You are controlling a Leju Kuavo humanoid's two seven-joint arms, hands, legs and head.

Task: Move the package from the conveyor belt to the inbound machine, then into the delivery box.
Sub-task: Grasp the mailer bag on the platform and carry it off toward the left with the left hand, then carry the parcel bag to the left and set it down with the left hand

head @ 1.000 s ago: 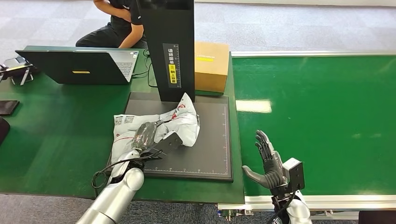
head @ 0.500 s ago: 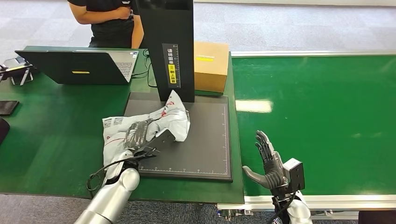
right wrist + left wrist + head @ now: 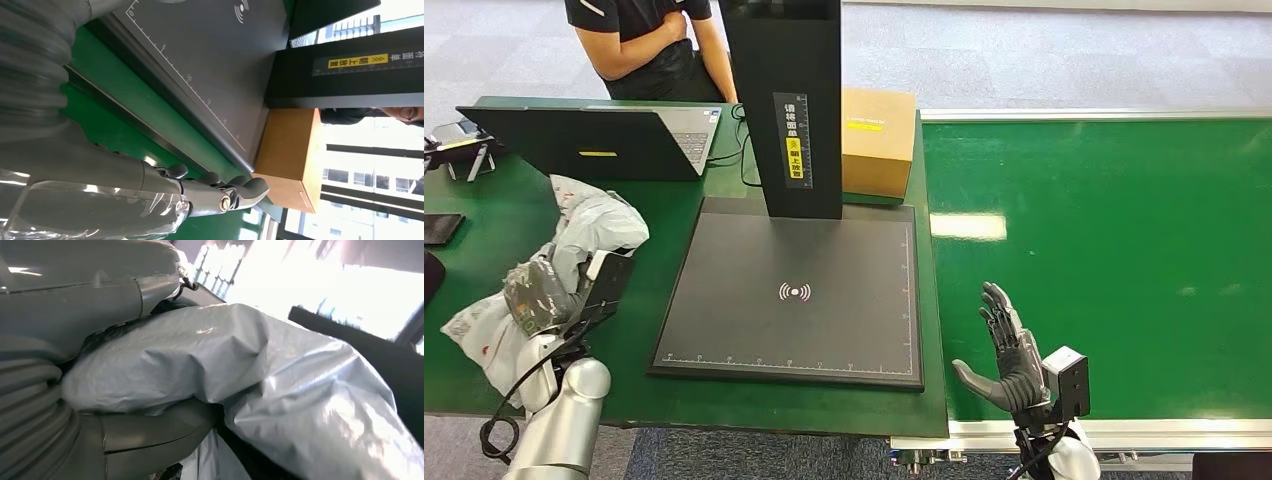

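The package [image 3: 589,228] is a crumpled white-grey plastic mailer with red print. My left hand [image 3: 536,292] grips it above the green table, left of the inbound machine's black scan plate [image 3: 794,293]. In the left wrist view the package [image 3: 280,390] bulges between thumb and fingers. The plate lies bare under the black column [image 3: 788,100]. My right hand [image 3: 1009,360] stands open, fingers up, at the near edge of the green conveyor belt [image 3: 1104,240]; its fingers [image 3: 220,192] hold nothing.
A cardboard box [image 3: 876,140] stands behind the column. An open laptop [image 3: 594,140] sits at the back left, with a person [image 3: 639,45] behind it. Small dark devices [image 3: 444,230] lie at the table's left edge.
My left hand has carried the package off the scan plate and far to the left. The plate is now bare. The person behind the laptop shifted position. The right hand barely moved.
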